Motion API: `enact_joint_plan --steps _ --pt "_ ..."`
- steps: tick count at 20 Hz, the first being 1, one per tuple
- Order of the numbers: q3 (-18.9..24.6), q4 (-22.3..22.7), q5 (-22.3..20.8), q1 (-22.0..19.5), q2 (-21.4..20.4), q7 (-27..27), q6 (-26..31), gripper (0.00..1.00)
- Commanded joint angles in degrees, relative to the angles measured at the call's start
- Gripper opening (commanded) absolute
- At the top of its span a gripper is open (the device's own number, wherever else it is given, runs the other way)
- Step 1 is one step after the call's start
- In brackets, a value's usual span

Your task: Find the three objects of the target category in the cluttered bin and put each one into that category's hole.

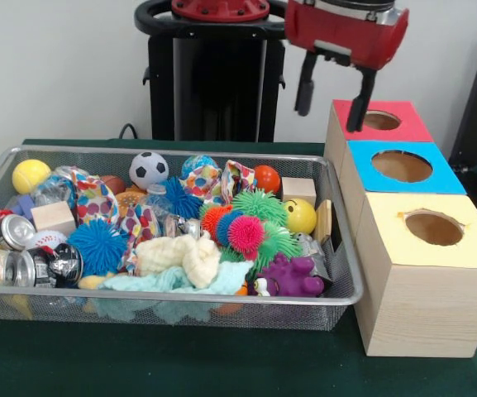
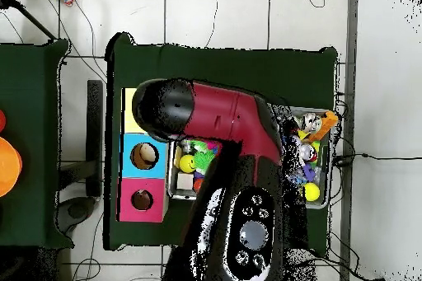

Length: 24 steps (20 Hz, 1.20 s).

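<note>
Three holed boxes beside one wire bin, tool spread open, empty, above bin's end.

A desk covered in dark green cloth carries everything here. On it sits a long silver wire-mesh bin, heaped with toys. Just beside the bin's end stands a row of three pale wooden boxes, touching one another, each with a round hole in its coloured top: yellow, blue, and red.
</note>
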Motion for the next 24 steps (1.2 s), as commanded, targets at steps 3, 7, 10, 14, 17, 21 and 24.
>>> enact_joint_plan --steps 3,7,10,14,17,21,24 --pt "10.88 -3.54 -8.58 -6.26 4.00 -17.28 -2.86 1.00" --pt "13.88 -3.59 -10.89 -9.01 5.36 -17.69 -5.46 1.00" --pt "16.04 -3.86 -12.65 -10.78 6.52 -17.96 -7.86 1.00" --pt "18.34 -4.04 -15.30 -12.71 7.48 -18.02 -10.79 1.00" --pt "20.00 -3.37 -17.30 -14.13 7.43 -18.21 -12.93 1.00" --pt "22.26 -3.83 -20.35 -16.05 7.61 -20.03 -13.48 1.00" --pt "23.60 -4.64 -22.16 -17.35 8.16 -20.82 -13.01 1.00"
